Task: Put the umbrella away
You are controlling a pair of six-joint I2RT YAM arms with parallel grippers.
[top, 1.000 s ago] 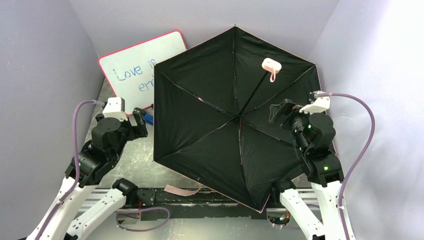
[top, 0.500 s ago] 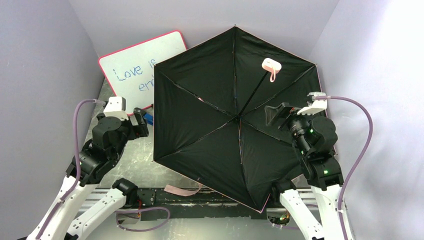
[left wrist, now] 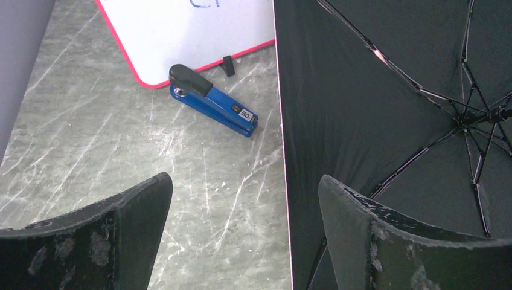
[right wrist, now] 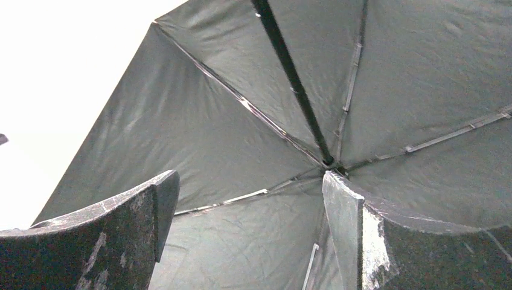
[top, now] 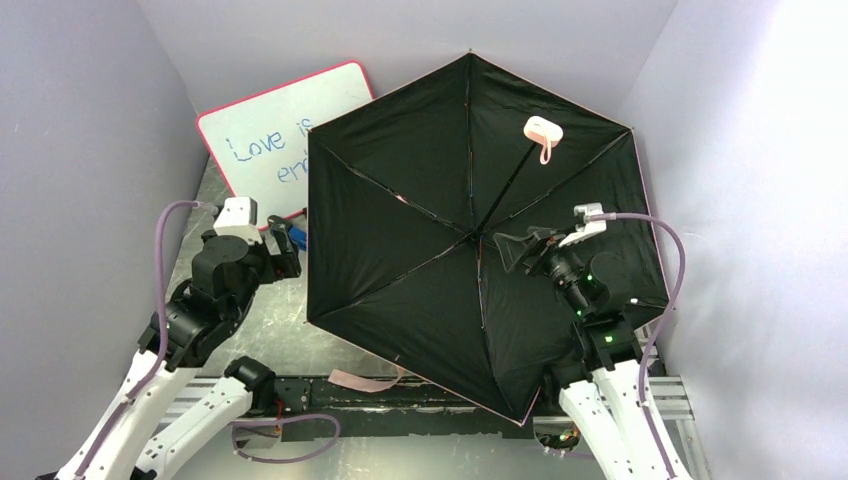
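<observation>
The umbrella (top: 400, 270) lies wide open on the table, its black inside facing up. Its black shaft (top: 505, 190) rises to a pale pink handle (top: 542, 130), and a pink strap (top: 365, 380) trails at the near edge. My right gripper (top: 515, 250) hovers open over the canopy just right of the hub. In the right wrist view the shaft (right wrist: 290, 72) meets the hub beside my right gripper (right wrist: 250, 175), which holds nothing. My left gripper (top: 285, 250) stands open at the canopy's left edge. The left wrist view shows that edge (left wrist: 284, 151) between the tips of my left gripper (left wrist: 244, 181).
A pink-framed whiteboard (top: 280, 130) leans at the back left, partly behind the canopy. A blue stapler (left wrist: 214, 103) lies on the grey marbled table (left wrist: 121, 151) in front of it. Lilac walls close in on the left, back and right.
My right arm has swung left and down over the canopy, bringing its gripper close to the hub. The left arm has barely shifted. The umbrella has not moved.
</observation>
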